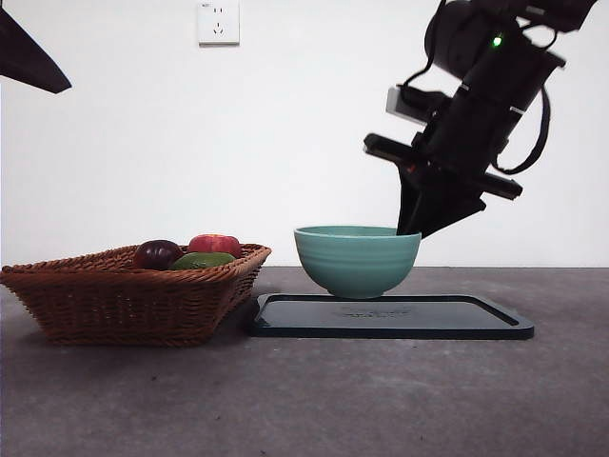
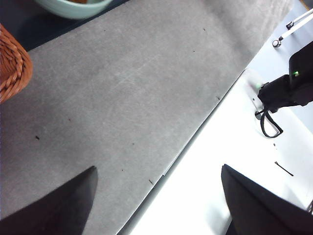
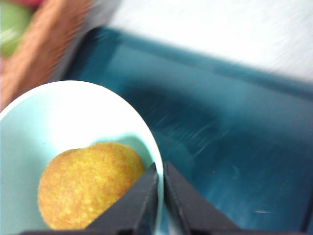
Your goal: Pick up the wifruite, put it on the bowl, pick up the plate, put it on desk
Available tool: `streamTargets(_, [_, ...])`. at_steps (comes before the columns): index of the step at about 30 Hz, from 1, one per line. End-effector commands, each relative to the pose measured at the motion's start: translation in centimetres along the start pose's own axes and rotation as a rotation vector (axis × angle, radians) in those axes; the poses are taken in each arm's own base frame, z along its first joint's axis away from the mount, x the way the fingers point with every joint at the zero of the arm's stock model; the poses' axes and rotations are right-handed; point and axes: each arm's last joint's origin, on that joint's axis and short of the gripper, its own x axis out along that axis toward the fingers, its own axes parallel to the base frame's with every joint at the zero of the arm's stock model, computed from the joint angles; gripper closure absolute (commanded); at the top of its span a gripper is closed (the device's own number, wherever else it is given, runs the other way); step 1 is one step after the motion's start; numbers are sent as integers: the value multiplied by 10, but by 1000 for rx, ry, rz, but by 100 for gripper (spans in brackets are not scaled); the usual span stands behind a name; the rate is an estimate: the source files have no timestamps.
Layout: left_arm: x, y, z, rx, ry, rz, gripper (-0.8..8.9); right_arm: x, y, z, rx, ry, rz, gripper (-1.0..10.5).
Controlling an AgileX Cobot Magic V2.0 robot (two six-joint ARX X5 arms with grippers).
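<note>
Wicker comes first as we read the front view from the left: a brown basket [image 1: 133,300] sits on the dark grey desk [image 1: 304,400], holding a dark purple fruit [image 1: 157,253], a green fruit [image 1: 203,260] and a red fruit [image 1: 215,244]. High in the top left corner we see only a black tip of an arm [image 1: 29,57].

Just beside the basket lies a dark, flat tray [image 1: 392,316], and the teal-green bowl [image 1: 357,259] is held just above its left part. In the right wrist view we see the wifruite [image 3: 88,183], golden-brown and a little blurred, lying inside the bowl [image 3: 58,112] against its pale inner wall.

Our right gripper [image 3: 160,196] is at the bowl's right-hand rim. Its two black jaws are nearly together with only a thin slit between them, and the rim of the bowl runs into that slit; they pinch it. In the front view this arm comes down from the upper right, its dark tip [image 1: 419,224] meeting the bowl's edge.

Our left gripper [image 2: 156,205] hangs with its jaws spread wide and nothing between them, over the bare desk [image 2: 127,98] near the table's edge, well apart from the bowl.
</note>
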Motion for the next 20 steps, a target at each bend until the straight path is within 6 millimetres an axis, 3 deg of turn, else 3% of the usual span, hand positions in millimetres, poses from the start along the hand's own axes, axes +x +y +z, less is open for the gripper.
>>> streamTargets(1, [0, -1, 2, 21, -3, -10, 408, 12, -5, 9, -4, -4, -7, 935])
streamTargets(7, [0, -1, 2, 21, -3, -10, 408, 26, -16, 12, 11, 14, -18, 935])
streamTargets(20, [0, -1, 2, 21, -3, -10, 408, 31, -19, 9, 4, 36, -24, 927])
